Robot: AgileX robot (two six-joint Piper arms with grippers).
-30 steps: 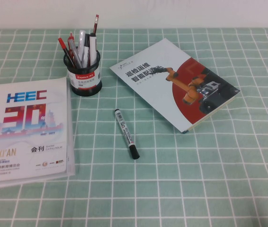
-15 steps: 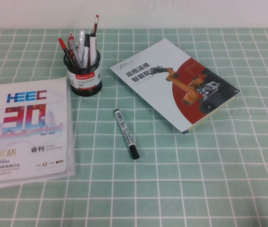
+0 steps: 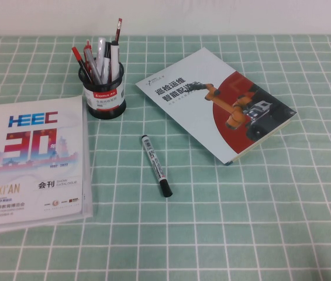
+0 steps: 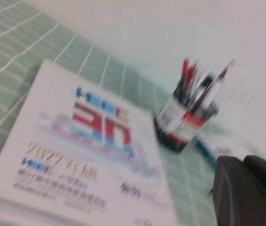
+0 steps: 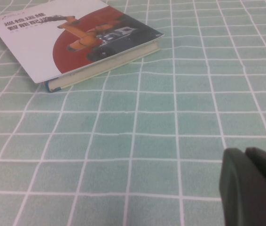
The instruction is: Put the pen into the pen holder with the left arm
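The pen (image 3: 156,165) lies flat on the surface (image 3: 259,205), near-right of the pen holder (image 3: 104,100), unheld. The left hand (image 4: 250,190), clenched empty, hovers low on the near side of the catalogue (image 3: 31,161), seemingly ready to approach. The right hand (image 5: 253,186) waits low; its grip is shut and empty.

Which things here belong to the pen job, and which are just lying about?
Job: pen, flat on the cloth; pen holder; left hand, shut, off near the catalogue.
Lying about: catalogue; robot book; right hand, parked over bare cloth.
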